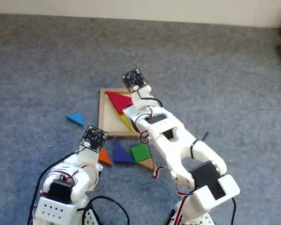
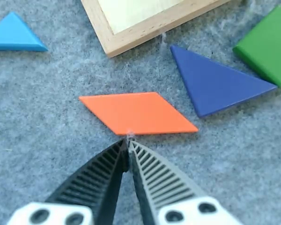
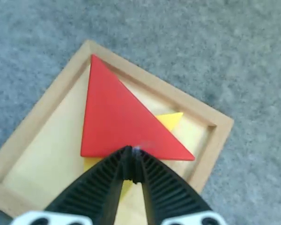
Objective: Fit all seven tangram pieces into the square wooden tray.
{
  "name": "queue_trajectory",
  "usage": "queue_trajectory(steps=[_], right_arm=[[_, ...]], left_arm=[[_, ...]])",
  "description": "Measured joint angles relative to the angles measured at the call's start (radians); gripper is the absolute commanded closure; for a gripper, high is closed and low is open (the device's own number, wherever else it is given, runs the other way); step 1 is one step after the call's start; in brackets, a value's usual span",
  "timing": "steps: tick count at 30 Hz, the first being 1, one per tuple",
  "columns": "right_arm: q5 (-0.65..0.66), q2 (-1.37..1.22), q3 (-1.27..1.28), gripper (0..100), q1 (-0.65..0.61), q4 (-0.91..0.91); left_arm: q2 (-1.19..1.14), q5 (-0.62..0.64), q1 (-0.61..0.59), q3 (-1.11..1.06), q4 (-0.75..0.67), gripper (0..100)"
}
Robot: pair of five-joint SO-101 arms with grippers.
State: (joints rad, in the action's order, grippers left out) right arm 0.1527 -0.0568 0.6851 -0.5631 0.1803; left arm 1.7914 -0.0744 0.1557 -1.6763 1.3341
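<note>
Grey felt-like tabletop [image 1: 215, 61] with a tray and loose pieces on it

A square wooden tray [image 1: 102, 112] lay flat near the middle. Off its left side in the high view, well apart, sat a light blue triangle [image 1: 75, 118]. Along its near edge lay an orange parallelogram [image 1: 104, 157], a dark blue triangle [image 1: 121, 153] and a green square [image 1: 140, 152] in a row. A tan piece [image 1: 147, 164], partly hidden, lay just beside the square.
</note>
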Motion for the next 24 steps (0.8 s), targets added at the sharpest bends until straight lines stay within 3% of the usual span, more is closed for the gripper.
queue_trajectory(steps=[17, 24], right_arm=[[0.005, -0.051, -0.025, 98.9, -0.043, 0.092], [0.144, -0.081, -0.057, 99.0, -0.04, 0.141]], left_arm=[[0.0, 0.0, 0.0, 0.0, 0.0, 99], [0.0, 0.0, 0.0, 0.0, 0.0, 99]])
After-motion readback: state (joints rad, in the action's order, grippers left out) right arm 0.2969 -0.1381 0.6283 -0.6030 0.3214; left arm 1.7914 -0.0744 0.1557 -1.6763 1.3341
